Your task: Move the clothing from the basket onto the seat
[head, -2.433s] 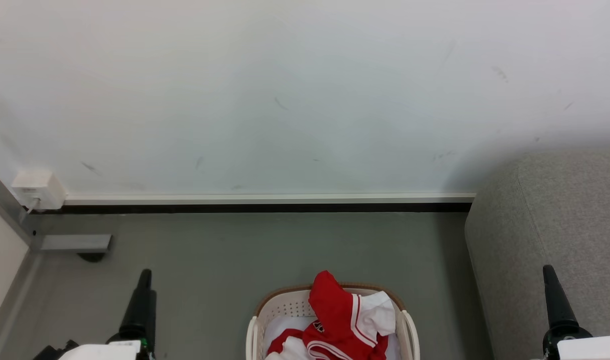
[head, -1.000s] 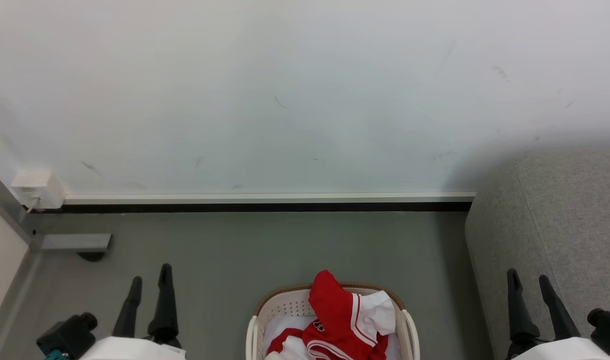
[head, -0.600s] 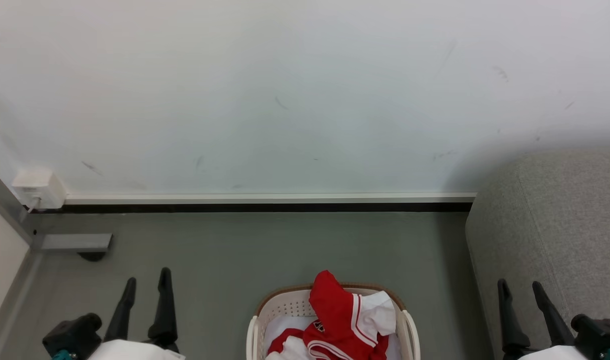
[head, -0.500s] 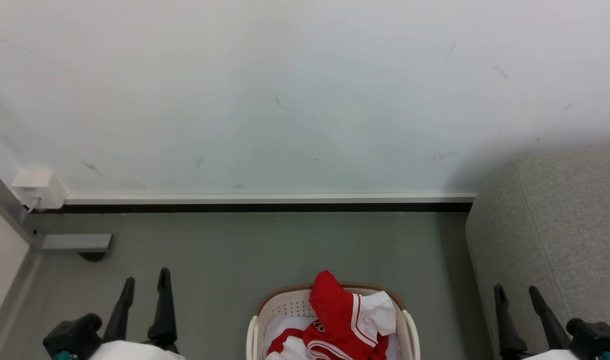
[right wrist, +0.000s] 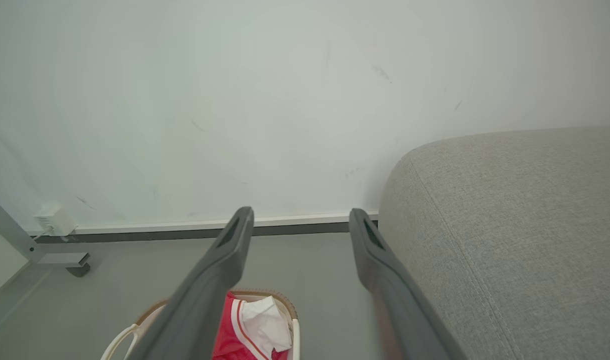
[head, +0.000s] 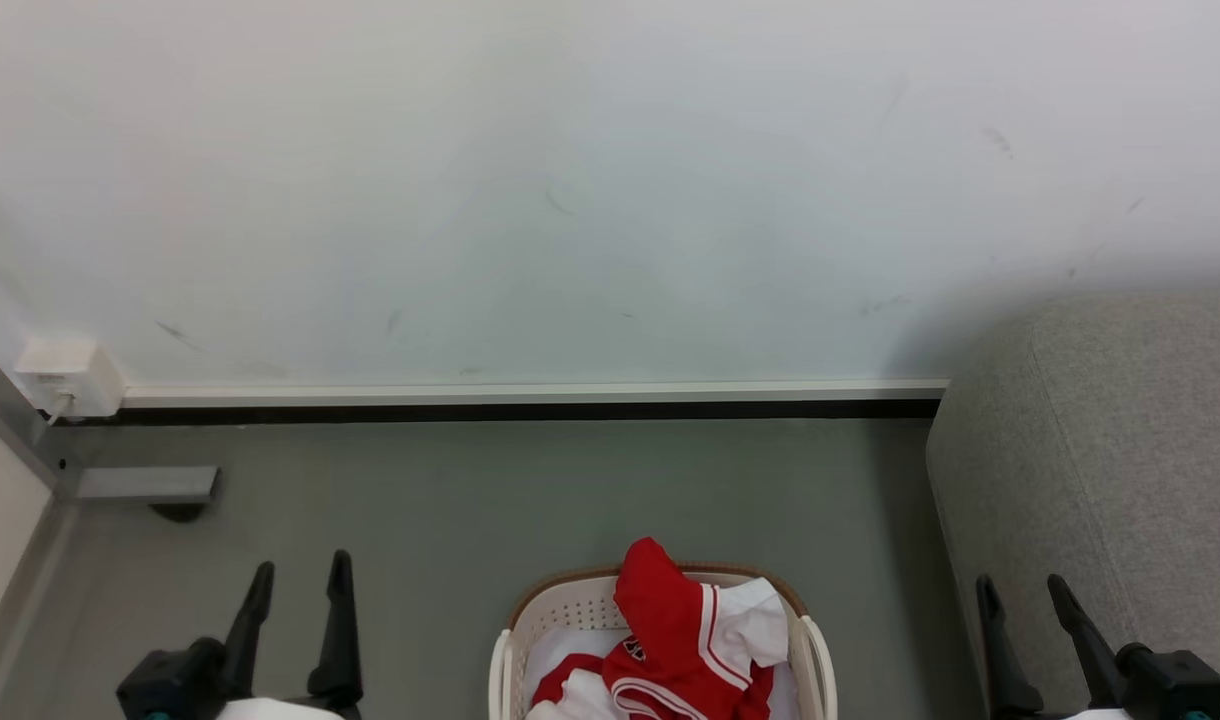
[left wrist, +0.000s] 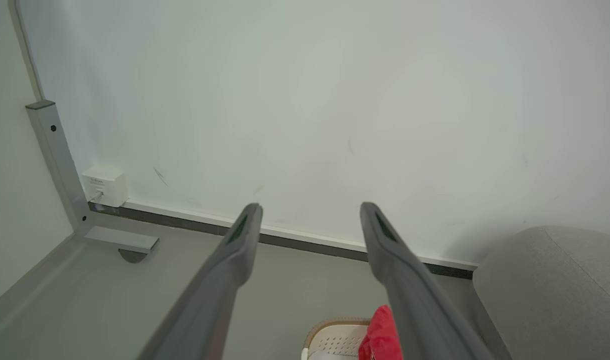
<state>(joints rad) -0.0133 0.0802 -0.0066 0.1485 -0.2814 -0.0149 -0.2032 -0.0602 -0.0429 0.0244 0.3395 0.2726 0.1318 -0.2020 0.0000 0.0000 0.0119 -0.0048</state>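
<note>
Both arms have turned at the wrist and sunk lower in the head view. The left gripper [head: 302, 562] and right gripper [head: 1020, 581] each now show two spread fingers holding nothing. The grey sofa [head: 1120, 450] stands at the right with no garment on the part in view. The basket [head: 560, 620] sits on the floor between the grippers, and the red-and-white clothing [head: 670, 630] is heaped inside it. This looks like a readying pose, with the first pickup not yet begun.

We get bright, flat, even indoor light that leaves only a faint, soft grey shadow on the wall [head: 910, 330] beside the seat [head: 1120, 450]. Head view is sharp; in both wrist views the near fingers [left wrist: 220, 285] look soft and a bit smeared toward the bottom edge, with slight wide-angle bending at frame edges.
</note>
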